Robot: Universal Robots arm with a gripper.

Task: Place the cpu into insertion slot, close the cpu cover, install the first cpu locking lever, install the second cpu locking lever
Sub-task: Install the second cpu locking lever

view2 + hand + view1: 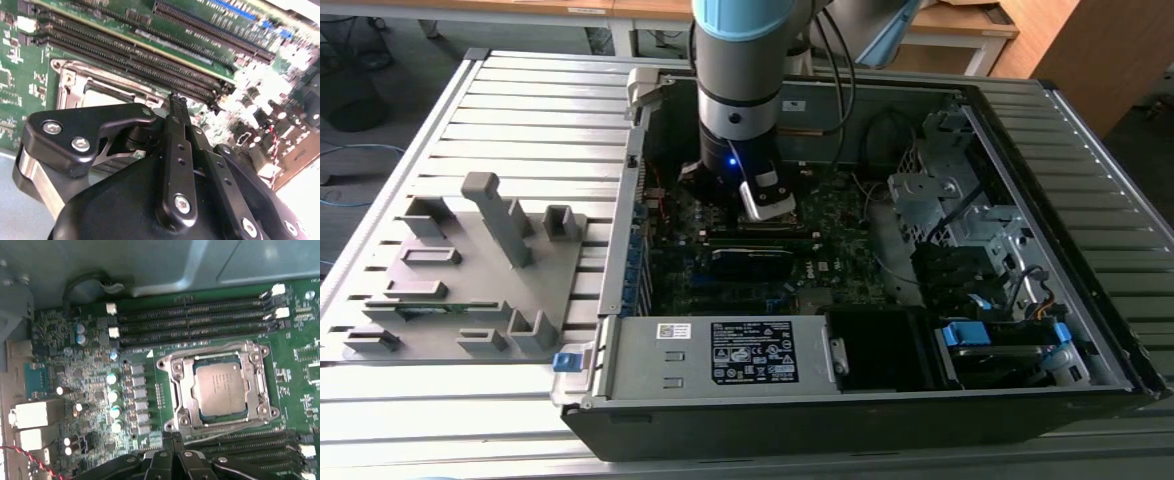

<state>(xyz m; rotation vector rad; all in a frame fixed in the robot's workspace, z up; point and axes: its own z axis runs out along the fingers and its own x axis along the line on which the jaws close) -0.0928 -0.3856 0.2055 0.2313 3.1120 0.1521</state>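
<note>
On the exterior view's left, a grey tray point(467, 260) of moulded holders sits on the slatted table, well apart from my work. Moving right, the open case point(1014, 100) lies on its side, and my arm comes straight down into it, with my gripper point(767, 205) low over the board point(841, 220). Further right, the drive cage point(947, 200) stands clear of me.

My fingers are pressed together, and I see nothing held between them in either wrist view.

The cpu point(220, 387) already sits flat in the slot point(192, 412), its grey top showing through the window of the cover point(177, 390), which lies down over it. I cannot tell whether the thin locking levers along the frame's edges are latched.

What matters is how close I am. In the first wrist view, my gripper point(172, 436) is just beside one corner of the cover, between the frame and a bank of memory slots point(240, 445). The cpu lies just beyond my tips, across that edge of the frame. The memory slots run parallel to that edge, so my tips sit in a narrow lane. In the second wrist view, my gripper point(177, 100) points at the same edge of the frame.
</note>
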